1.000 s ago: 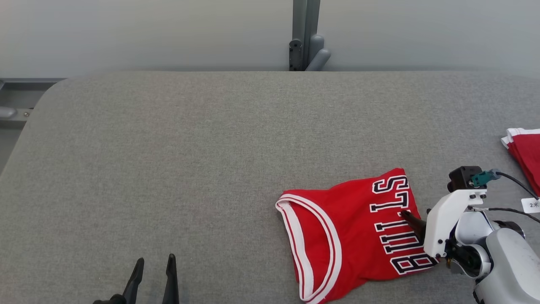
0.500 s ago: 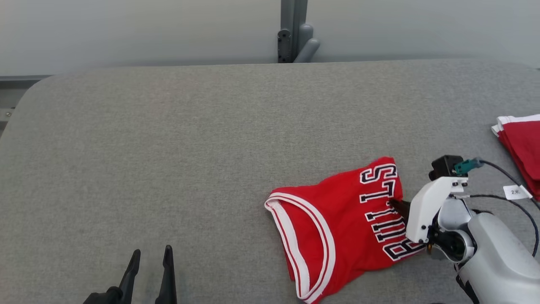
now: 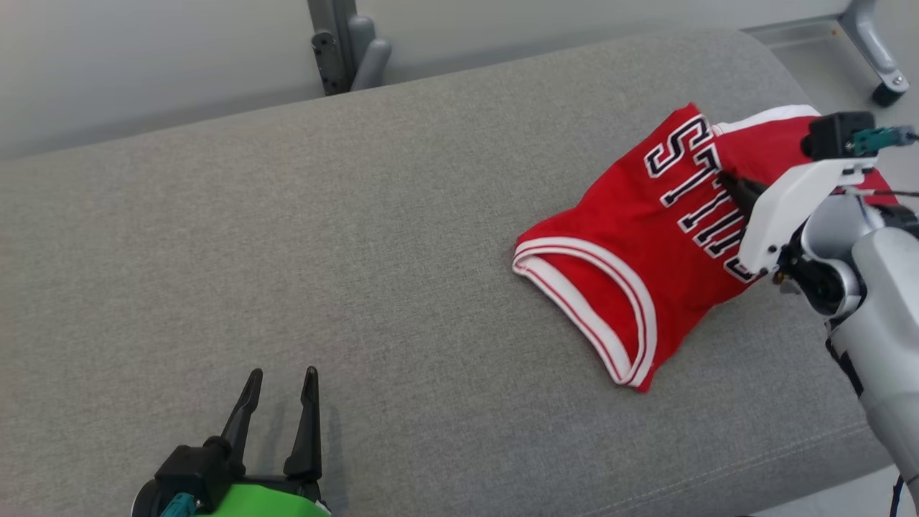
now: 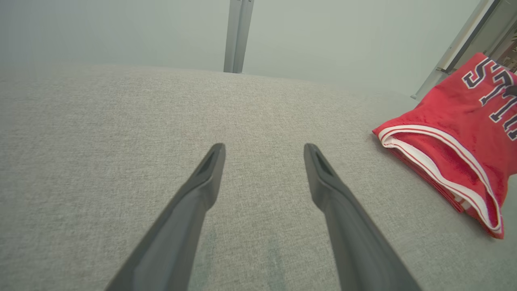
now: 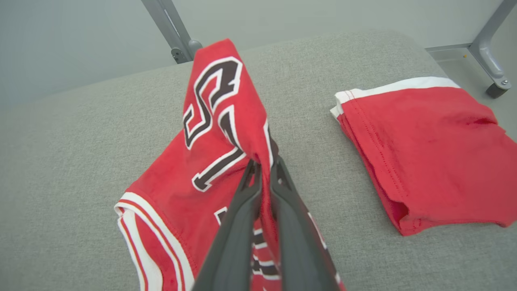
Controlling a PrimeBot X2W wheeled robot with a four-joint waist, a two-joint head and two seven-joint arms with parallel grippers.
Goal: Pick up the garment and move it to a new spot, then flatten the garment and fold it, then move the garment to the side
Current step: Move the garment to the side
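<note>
Table (image 3: 287,251), grey, padded; red jersey (image 3: 632,237) at its far right, one edge lifted, just beside a folded red pile (image 5: 428,149); right claw (image 5: 263,167), open a second ago, now pinched shut on that edge; left claw (image 3: 281,377) spread wide, empty, near left; the move aside looks begun.

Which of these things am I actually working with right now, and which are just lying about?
In the job: lettered red jersey, pinched by the right gripper; grey table.
Lying about: folded red garment; metal post; left gripper, open, idle.
</note>
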